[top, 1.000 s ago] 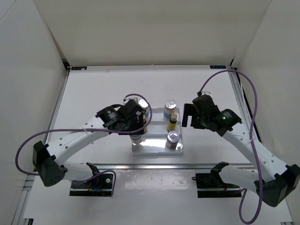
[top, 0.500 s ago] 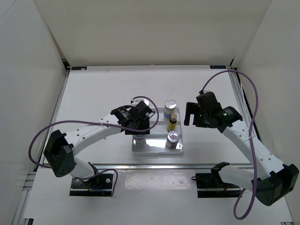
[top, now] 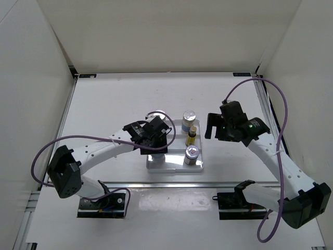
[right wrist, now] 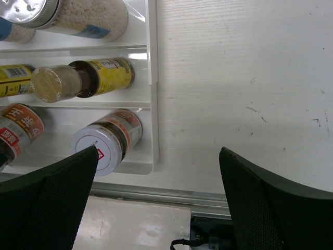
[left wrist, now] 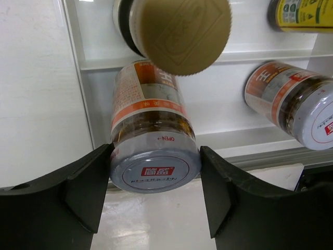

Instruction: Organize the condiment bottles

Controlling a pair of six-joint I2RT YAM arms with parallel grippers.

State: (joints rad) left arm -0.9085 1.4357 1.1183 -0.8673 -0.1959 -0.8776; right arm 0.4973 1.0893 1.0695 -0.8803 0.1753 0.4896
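Observation:
A white tiered tray [top: 174,164] holds the condiment bottles. My left gripper [top: 156,145] is over its front left, shut on a silver-lidded jar [left wrist: 155,156] with an orange label; both fingers [left wrist: 88,182] touch the lid. A second silver-lidded jar [top: 191,154] stands front right and also shows in the left wrist view [left wrist: 302,114]. An amber bottle [top: 191,136] stands on the middle step; another, gold-capped [left wrist: 184,31], is behind the held jar. Two white blue-banded bottles [top: 188,117] [top: 160,114] stand at the back. My right gripper [top: 210,127] is open and empty, right of the tray.
The right wrist view shows the tray's right edge [right wrist: 152,78], the front right jar [right wrist: 104,143], an amber bottle [right wrist: 83,80] and bare table to the right [right wrist: 244,78]. A metal rail [top: 171,183] runs along the near edge. White walls enclose the table.
My left gripper has shifted right and nearer, settling lower over the tray's front left around the jar. My right gripper has drifted slightly.

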